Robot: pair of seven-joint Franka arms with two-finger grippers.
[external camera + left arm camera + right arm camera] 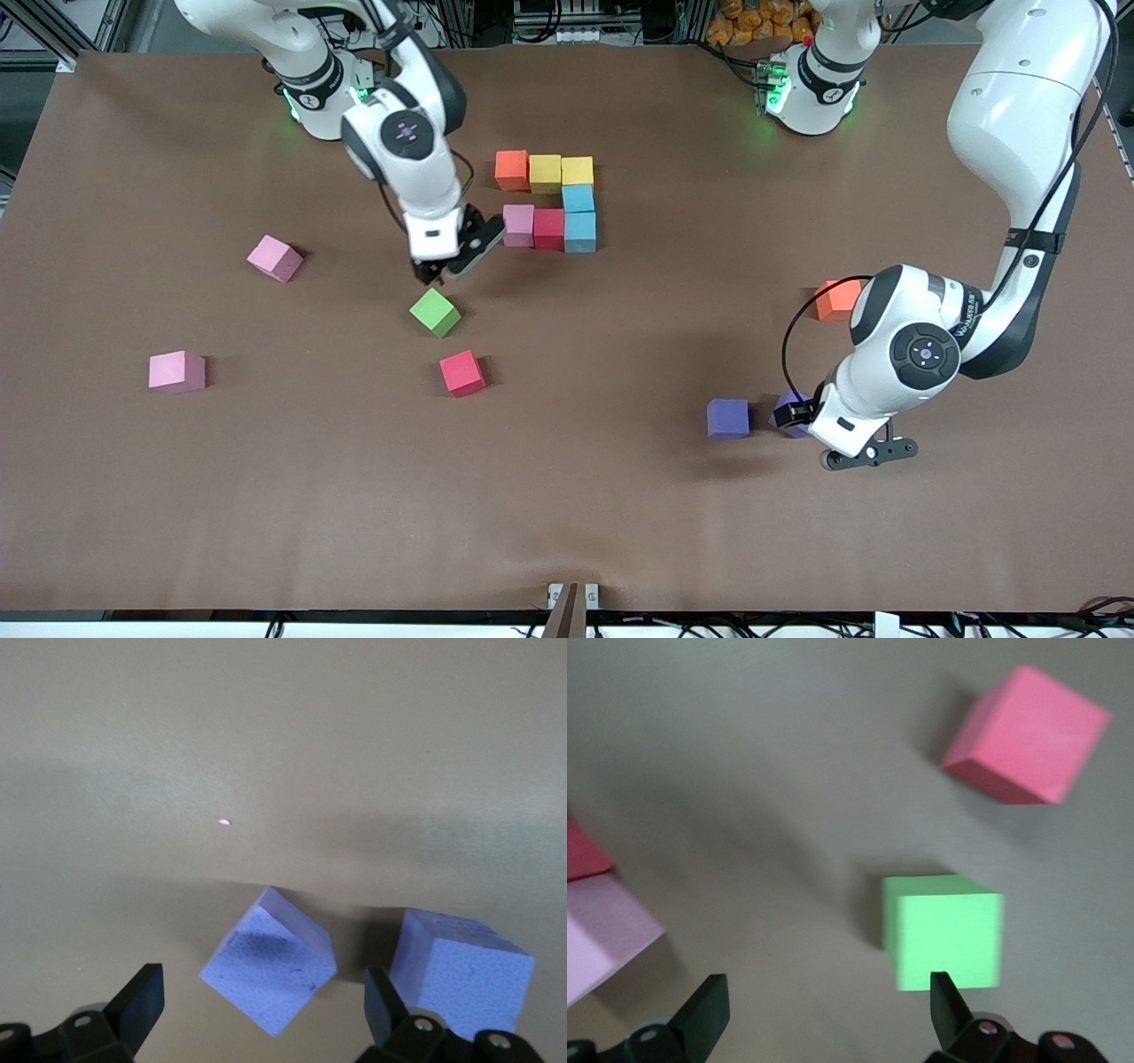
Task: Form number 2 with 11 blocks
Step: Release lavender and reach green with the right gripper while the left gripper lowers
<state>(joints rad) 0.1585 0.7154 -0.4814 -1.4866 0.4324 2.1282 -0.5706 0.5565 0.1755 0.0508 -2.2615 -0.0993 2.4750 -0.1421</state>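
Right gripper [440, 276] spread, empty, hovering at 12 o'clock of matte green cube [435, 312]. Left gripper [264, 1010] spread over small purple cube [268, 971], half-hidden in front view.

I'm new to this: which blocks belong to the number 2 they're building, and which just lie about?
Job: the seven joined blocks; likely green block, loose red block, two purple blocks.
Lying about, probably: two loose pink blocks, loose orange block.

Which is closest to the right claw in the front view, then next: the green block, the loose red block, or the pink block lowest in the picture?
1. Green block, just under the right claw.
2. Loose red block, nearer the front camera.
3. Pink block, far left in the picture.
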